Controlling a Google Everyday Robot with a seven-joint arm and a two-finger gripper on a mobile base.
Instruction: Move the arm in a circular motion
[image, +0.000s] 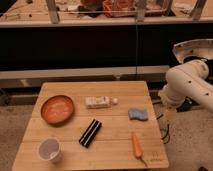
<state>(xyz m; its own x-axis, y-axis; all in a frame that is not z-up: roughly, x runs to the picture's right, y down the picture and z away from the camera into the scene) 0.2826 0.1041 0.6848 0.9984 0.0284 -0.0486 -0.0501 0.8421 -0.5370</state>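
The arm (189, 82) is large, glossy and white, with thick rounded segments and small dark dots. It stands at the right edge of the camera view, beside the right side of the wooden table (92, 90). Its bulbous joint hangs just off the table's right edge. The gripper (170, 116) shows as a slim pale tip pointing down below that joint, right of the blue sponge (138, 114) and touching nothing.
On the table lie an orange bowl (57, 109), a white bottle on its side (99, 102), a black box (90, 132), a carrot (137, 145) and a white cup (49, 149). A dark wall and a glass railing (100, 20) run behind.
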